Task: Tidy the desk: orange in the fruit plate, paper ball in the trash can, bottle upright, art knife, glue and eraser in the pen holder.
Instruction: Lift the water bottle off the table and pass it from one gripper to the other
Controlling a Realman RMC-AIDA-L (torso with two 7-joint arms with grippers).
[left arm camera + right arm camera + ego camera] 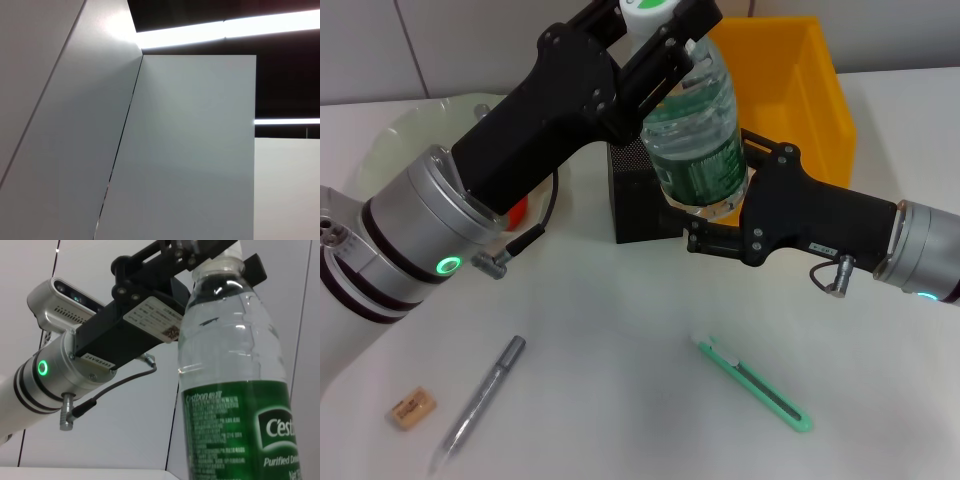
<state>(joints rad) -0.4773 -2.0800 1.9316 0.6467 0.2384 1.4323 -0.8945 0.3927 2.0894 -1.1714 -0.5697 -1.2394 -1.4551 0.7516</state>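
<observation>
Bottle: a clear water bottle with a green label is held upright in the air by the left gripper alone, in front of the black pen holder.
Left gripper: the left gripper is pinched on the bottle's neck and white cap from the side; the right wrist view shows its fingers clamped at the top.
Right gripper: the right gripper is at the bottle's base, fingers open near its lower body.
Still loose: the green art knife, eraser and a grey pen-like stick, possibly the glue, lie on the desk, well apart.
Behind: a yellow bin and pale fruit plate.
Risk: if the left gripper lets go before the base sits flat, the half-filled bottle may tip or knock the holder.
Risk: a tilted release from the neck could roll it toward the knife.
</observation>
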